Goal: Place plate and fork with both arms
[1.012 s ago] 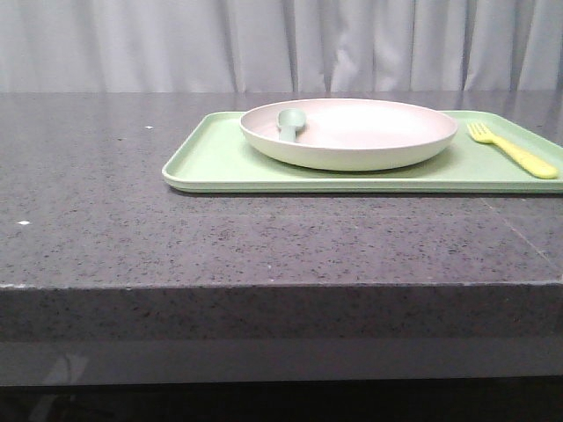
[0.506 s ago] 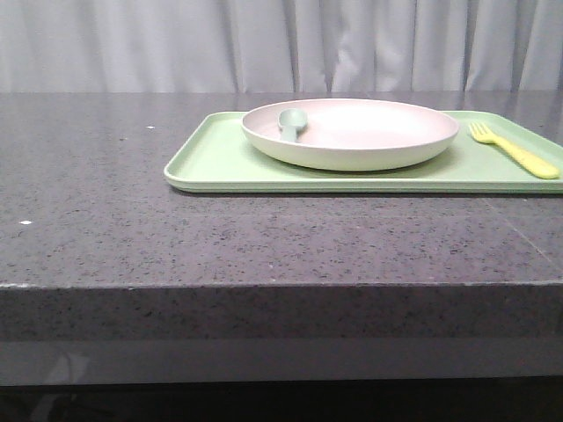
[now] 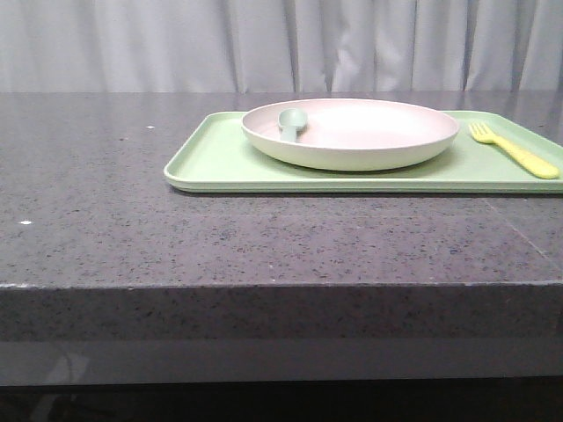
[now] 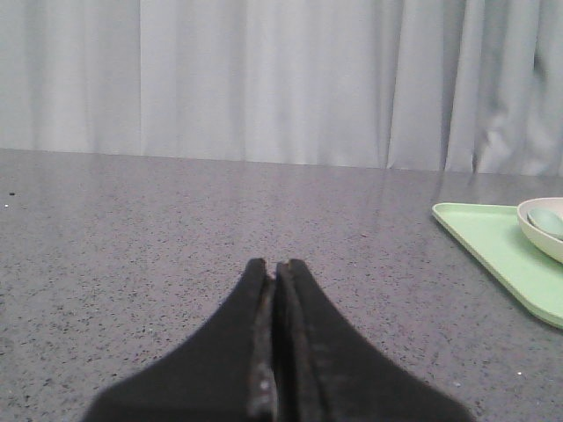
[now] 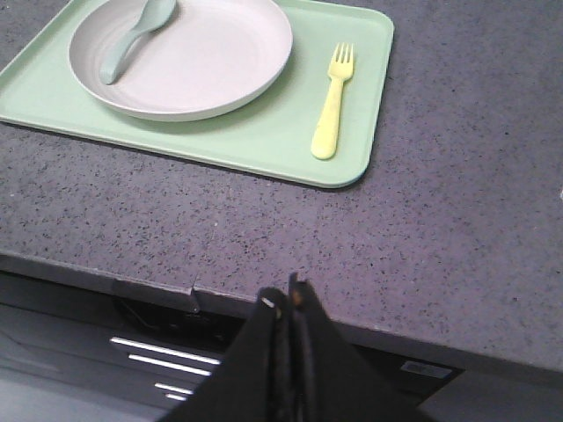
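Note:
The off-white plate [image 3: 352,132] sits on a light-green tray [image 3: 220,158] at the table's back right. It also shows in the right wrist view [image 5: 189,57] and at the edge of the left wrist view [image 4: 541,227]. The yellow fork [image 3: 515,151] lies on the tray right of the plate, seen too in the right wrist view [image 5: 332,104]. My left gripper [image 4: 277,264] is shut and empty, low over bare table left of the tray. My right gripper [image 5: 286,294] is shut and empty at the table's front edge, apart from the tray. Neither gripper shows in the front view.
A pale blue-green spoon [image 3: 290,121] lies in the plate's left side, also in the right wrist view [image 5: 132,40]. The dark speckled table [image 3: 176,237] ends in a front edge [image 5: 158,286]. Grey curtains [image 3: 264,44] hang behind.
The front view shifted very slightly; the tray, plate and fork stay where they were. No arm shows in it.

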Robot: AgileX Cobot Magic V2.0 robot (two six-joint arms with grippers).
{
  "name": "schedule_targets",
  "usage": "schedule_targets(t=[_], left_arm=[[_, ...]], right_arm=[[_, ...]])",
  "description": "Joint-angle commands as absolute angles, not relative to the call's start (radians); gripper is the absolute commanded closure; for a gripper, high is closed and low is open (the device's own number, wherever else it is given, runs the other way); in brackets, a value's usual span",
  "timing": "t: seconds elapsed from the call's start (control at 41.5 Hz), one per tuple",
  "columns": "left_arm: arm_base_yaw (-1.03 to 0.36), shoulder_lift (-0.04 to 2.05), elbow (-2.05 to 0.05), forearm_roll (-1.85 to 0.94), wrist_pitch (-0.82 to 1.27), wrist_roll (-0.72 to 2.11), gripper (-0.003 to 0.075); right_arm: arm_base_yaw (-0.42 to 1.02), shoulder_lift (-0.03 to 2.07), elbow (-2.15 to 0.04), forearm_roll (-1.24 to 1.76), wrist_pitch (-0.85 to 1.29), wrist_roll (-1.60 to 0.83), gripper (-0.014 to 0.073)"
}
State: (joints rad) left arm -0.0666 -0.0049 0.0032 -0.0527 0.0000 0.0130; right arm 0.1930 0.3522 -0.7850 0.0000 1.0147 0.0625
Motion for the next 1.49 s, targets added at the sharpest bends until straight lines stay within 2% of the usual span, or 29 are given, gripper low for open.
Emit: schedule_targets(t=[0.0, 0.313, 0.506, 1.469], left_arm=[[-0.075, -0.029, 0.011, -0.059, -0.076, 0.01, 0.074], [-0.075, -0.029, 0.011, -0.059, -0.076, 0.01, 0.0741], [-0.075, -0.029, 0.011, -0.059, -0.076, 0.01, 0.074], [-0.075, -0.027, 0.011, -0.059, -0.076, 0.01, 0.0741]], right_arm=[[0.154, 0.308, -0.718, -0.014, 0.825, 0.051, 0.0681], [0.067, 0.067, -0.18, 0.0, 0.182, 0.051, 0.0681], [0.062, -0.026, 0.021, 0.0, -0.06, 0.051, 0.0681], [0.054, -0.028, 0.022, 0.0, -0.064, 0.051, 0.0681]])
